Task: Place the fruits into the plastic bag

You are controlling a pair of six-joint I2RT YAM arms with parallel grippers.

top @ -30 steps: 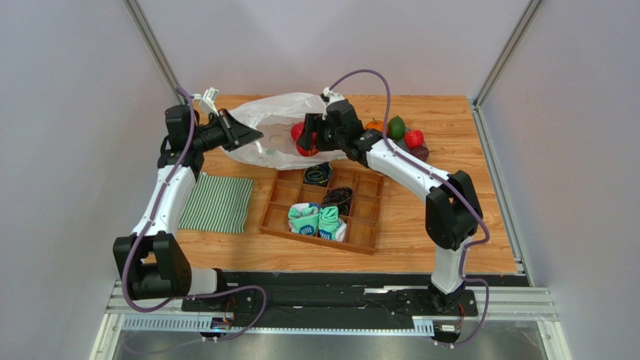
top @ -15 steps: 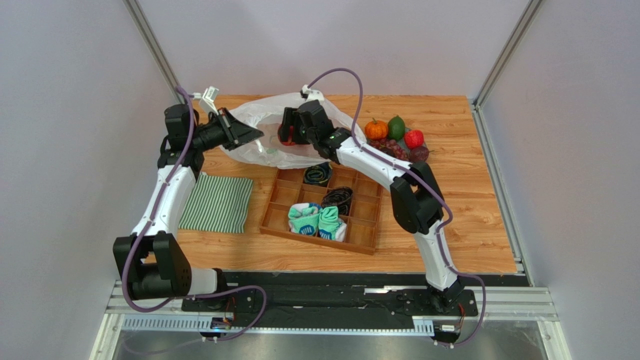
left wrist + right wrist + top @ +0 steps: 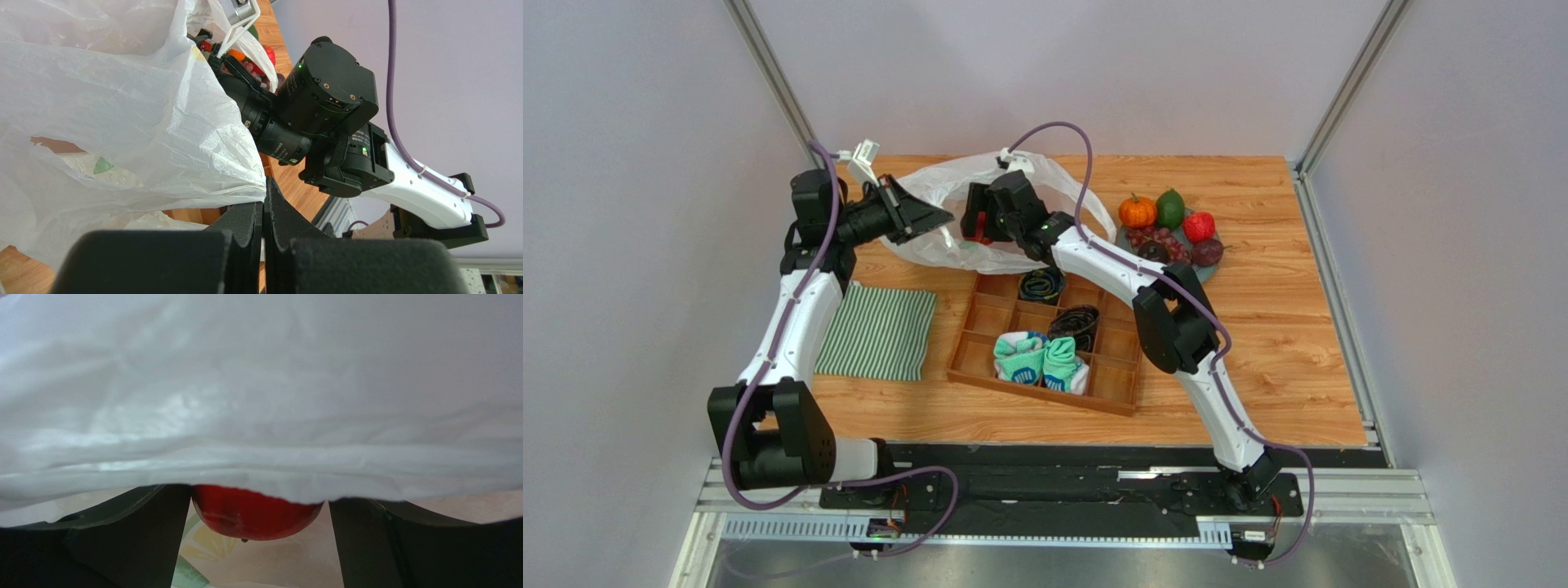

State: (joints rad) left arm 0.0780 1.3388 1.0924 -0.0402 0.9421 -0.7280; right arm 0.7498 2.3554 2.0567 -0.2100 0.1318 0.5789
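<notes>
The white crinkly plastic bag [image 3: 946, 186] lies at the back left of the table. My left gripper [image 3: 940, 223] is shut on its edge [image 3: 202, 184] and holds the mouth up. My right gripper [image 3: 974, 227] is inside the bag mouth, shut on a red apple [image 3: 255, 517]; bag film [image 3: 258, 386] drapes over its fingertips. At the back right sit an orange pumpkin [image 3: 1136, 211], a green avocado [image 3: 1171, 207], a second red apple [image 3: 1198, 227], a dark purple fruit [image 3: 1209, 251] and grapes [image 3: 1155, 241].
A wooden compartment tray [image 3: 1124, 395] sits mid-table with teal socks [image 3: 1041, 360] and black items in it. A green-and-white striped cloth [image 3: 879, 331] lies left of it. The right arm [image 3: 325, 98] reaches across right beside my left gripper.
My right gripper has carried the red apple leftward at the bag mouth. The left arm has held still with the bag edge.
</notes>
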